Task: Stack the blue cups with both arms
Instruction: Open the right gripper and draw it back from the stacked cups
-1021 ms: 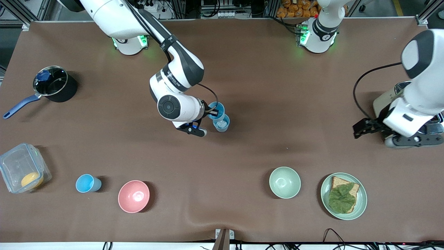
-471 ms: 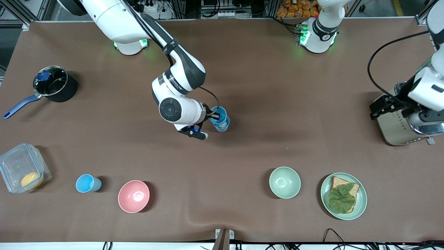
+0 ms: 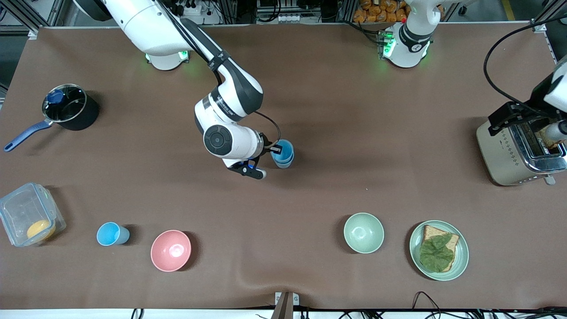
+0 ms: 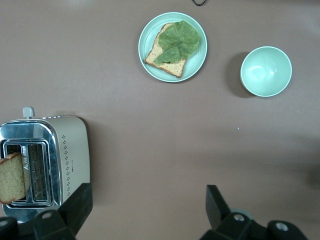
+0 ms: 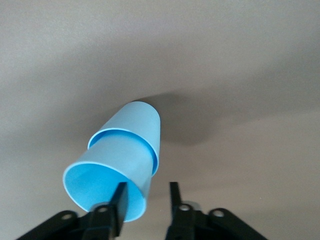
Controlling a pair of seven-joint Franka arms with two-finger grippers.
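Near the middle of the brown worktop, the right gripper is letting go of the rim wall of a blue cup, one finger inside the mouth and one outside, jaws opening off the thin plastic. That cup sits partway inside a second blue cup standing on the worktop, so the pair is nested but, by the band of inner wall showing in the right wrist view, probably not fully seated. The stack's long axis runs upright, straight below the jaws, and the release is already under way. A third blue cup stands apart near the front camera, just beside the pink bowl at the right arm's end; the right arm is by far the nearer to it. The left gripper hangs over the toaster, jaws spread wide and holding nothing, waiting.
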